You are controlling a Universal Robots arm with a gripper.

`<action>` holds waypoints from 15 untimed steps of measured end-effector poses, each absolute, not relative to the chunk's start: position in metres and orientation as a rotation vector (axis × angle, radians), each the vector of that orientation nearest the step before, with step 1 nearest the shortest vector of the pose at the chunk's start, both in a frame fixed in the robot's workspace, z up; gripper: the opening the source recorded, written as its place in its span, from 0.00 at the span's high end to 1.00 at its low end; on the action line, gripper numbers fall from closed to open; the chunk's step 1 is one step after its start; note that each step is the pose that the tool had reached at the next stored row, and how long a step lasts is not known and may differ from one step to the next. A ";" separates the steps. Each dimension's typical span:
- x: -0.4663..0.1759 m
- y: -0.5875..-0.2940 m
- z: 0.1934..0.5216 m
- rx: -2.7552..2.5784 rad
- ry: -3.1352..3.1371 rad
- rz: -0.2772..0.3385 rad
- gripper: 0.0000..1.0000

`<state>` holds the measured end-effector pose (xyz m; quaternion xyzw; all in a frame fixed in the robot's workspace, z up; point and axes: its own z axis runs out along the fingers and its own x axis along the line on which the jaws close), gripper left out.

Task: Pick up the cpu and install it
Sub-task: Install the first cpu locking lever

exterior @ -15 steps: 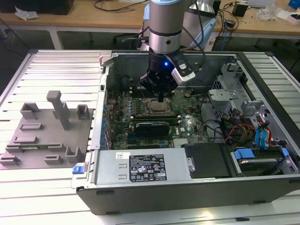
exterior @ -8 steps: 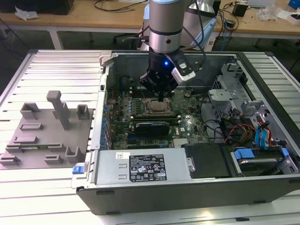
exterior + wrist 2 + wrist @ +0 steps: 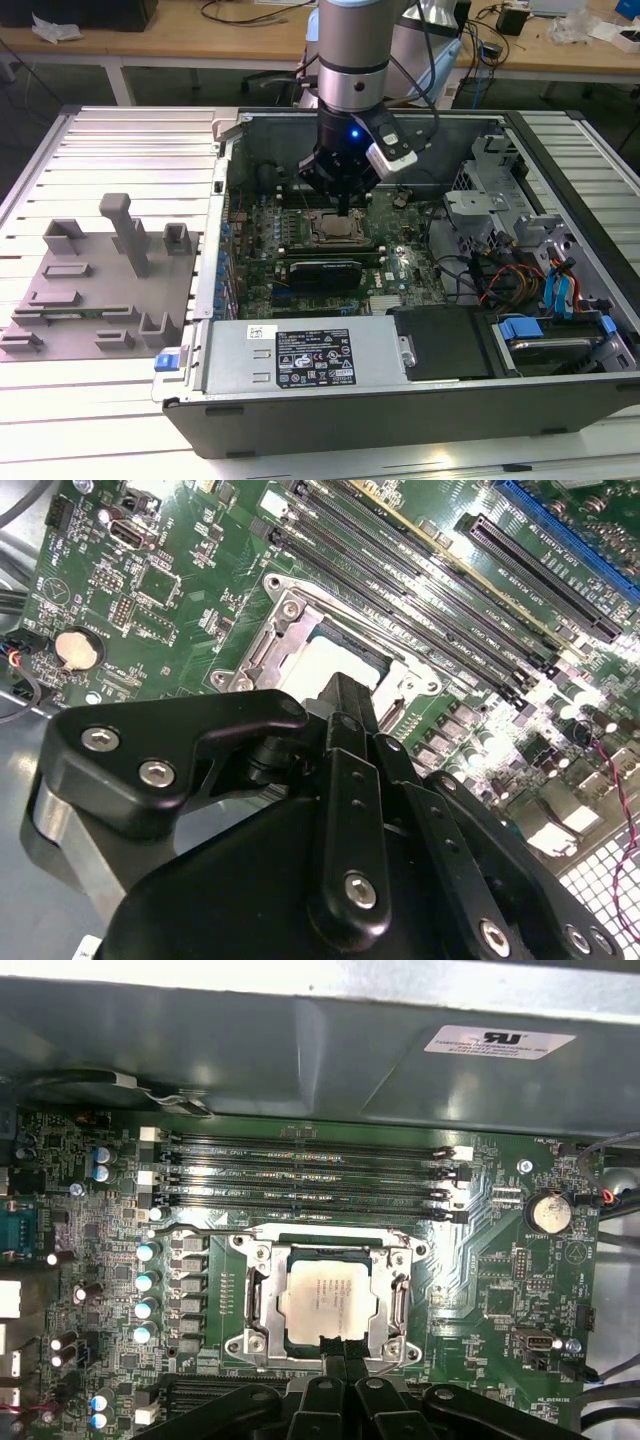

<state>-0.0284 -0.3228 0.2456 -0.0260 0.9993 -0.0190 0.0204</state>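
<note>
While jaws hang closed, one cpu [image 3: 328, 1298] lies in one socket [image 3: 262, 1300].

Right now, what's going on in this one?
A single robot arm reaches down into an open dark computer case. Its black gripper hangs shut over one edge of the small square silvery-grey cpu. The cpu lies flat inside the square metal socket frame on the green motherboard, with its top uncovered. Whether the gripper touches the chip cannot be told.
</note>
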 end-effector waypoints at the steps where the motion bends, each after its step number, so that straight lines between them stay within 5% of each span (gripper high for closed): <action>1: -0.028 -0.323 0.246 -0.081 3.099 -0.059 0.89; 15: -0.028 -0.323 0.261 -0.081 3.099 -0.059 0.89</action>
